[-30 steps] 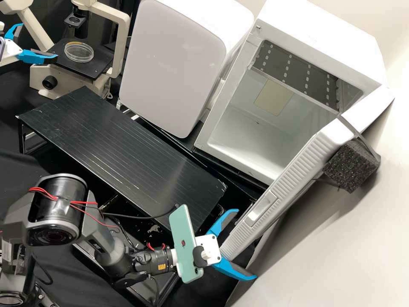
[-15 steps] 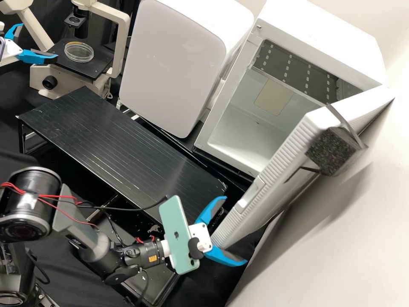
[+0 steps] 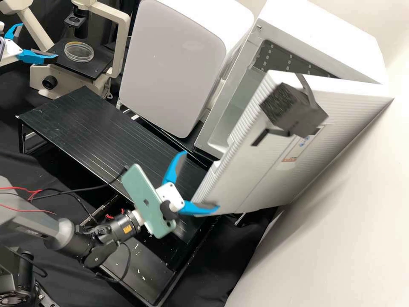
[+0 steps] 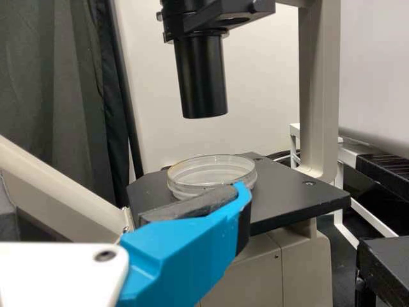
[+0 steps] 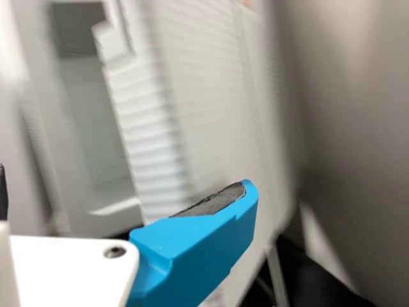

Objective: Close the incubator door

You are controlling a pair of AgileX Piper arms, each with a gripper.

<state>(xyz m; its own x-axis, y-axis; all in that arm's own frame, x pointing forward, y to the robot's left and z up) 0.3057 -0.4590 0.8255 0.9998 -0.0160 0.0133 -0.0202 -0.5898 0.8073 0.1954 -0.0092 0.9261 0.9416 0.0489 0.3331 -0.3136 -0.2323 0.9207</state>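
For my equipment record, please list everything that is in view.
Incubator: 1, white, high view's upper right
Door: 1, white, partly open on incubator
Block: 1, black, on door
Cabinet: 1, pale, beside incubator
Microscope: 1, beige, upper left
Dish: 1, clear, on microscope
Stand: 1, black, before cabinet
Phone: 1, green, on right arm
Wall: 1, white, right
Cloth: cannot count, black, around stand
Right arm: 1, grey, lower left
Right gripper: 1, blue, by door
Left gripper: 1, blue, by microscope

Bright, diffuse light fills the high view; the pale wall (image 3: 353, 221) carries soft shadow beside the incubator door (image 3: 264, 170) towards four o'clock. Faint sheen grazes the black tabletop (image 3: 106, 128). In the right wrist view, blur smears the door's ridges.
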